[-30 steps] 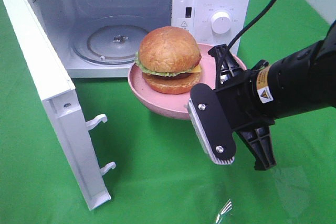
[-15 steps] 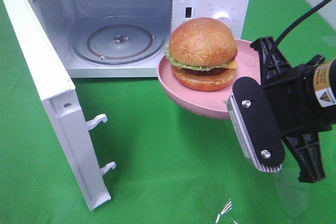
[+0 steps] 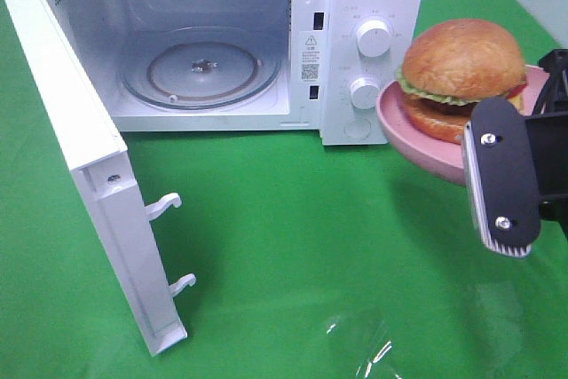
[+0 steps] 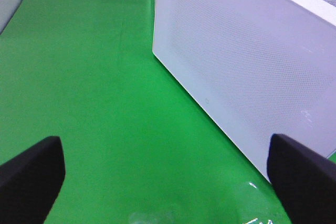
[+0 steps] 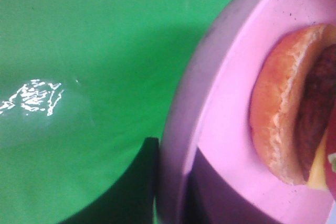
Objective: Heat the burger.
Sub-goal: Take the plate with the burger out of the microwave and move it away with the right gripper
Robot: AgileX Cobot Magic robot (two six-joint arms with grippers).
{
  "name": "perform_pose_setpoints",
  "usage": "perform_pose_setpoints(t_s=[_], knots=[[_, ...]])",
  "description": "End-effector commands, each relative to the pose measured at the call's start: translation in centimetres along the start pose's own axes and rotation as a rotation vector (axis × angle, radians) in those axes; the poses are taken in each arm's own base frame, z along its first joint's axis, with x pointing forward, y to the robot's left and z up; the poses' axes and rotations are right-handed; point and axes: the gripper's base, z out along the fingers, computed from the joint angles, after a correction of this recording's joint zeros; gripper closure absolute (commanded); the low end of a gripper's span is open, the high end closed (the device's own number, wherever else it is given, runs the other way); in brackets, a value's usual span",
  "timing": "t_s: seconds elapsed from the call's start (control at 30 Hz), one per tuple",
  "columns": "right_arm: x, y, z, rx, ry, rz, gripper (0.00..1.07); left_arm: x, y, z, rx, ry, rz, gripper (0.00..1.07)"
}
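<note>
Exterior high view: microwave (image 3: 364, 6) stands with its door (image 3: 89, 175) swung fully open toward the left, cavity bare, glass turntable (image 3: 202, 68) exposed. The burger (image 3: 461, 77) sits centred on the pink plate (image 3: 399, 126), and the plate is carried in the air at the right edge of the view, just beside the microwave's control panel with its two knobs (image 3: 374, 37), clear of the green cloth (image 3: 293, 255). The right gripper (image 3: 510, 175) is clamped narrow on the plate's near rim; one ribbed finger plate faces the camera, and the grip point itself is hidden behind it. Key relation: the open cavity lies to the left of the plate, past the control panel, and the load is travelling rightward, away from the opening. The right arm is the only one near the load. Left wrist view: the left gripper (image 4: 168, 174) stands wide and holds nothing; its two dark fingertips (image 4: 31, 174) frame green cloth and a white perforated microwave panel (image 4: 247, 61). Burger not visible here. Right wrist view: close on the plate (image 5: 220, 114) rim and inner wall, with the lower bun and patty edge of the burger (image 5: 283, 124) well inside the rim; the dark fingertips show at the bottom centre, closed on the rim.
</note>
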Motion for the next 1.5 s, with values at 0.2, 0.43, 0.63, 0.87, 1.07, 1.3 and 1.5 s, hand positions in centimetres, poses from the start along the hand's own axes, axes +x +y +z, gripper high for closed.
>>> perform_pose_setpoints(t_s=[0.2, 0.43, 0.63, 0.87, 1.07, 1.3, 1.5], knots=[[1.3, -1.1, -0.5, 0.126, 0.100, 0.285, 1.07, 0.1, 0.0, 0.0, 0.003, -0.004, 0.000, 0.10], [1.9, -1.0, -0.6, 0.143, 0.159, 0.518, 1.07, 0.1, 0.0, 0.0, 0.003, -0.004, 0.000, 0.10], [2.8, -0.4, 0.1, 0.188, 0.241, 0.605, 1.07, 0.1, 0.0, 0.0, 0.003, -0.004, 0.000, 0.10], [2.7, 0.5, 2.1, 0.162, 0.365, 0.689, 1.07, 0.1, 0.0, 0.0, 0.003, -0.004, 0.000, 0.10], [2.1, 0.7, 4.0, 0.180, 0.429, 0.793, 1.07, 0.1, 0.0, 0.0, 0.003, -0.004, 0.000, 0.10], [1.7, 1.0, 5.8, 0.248, 0.472, 1.041, 1.07, 0.1, 0.0, 0.0, 0.003, -0.004, 0.000, 0.10], [1.3, 1.3, 7.4, 0.288, 0.502, 1.075, 1.07, 0.1, 0.0, 0.0, 0.003, -0.004, 0.000, 0.10]])
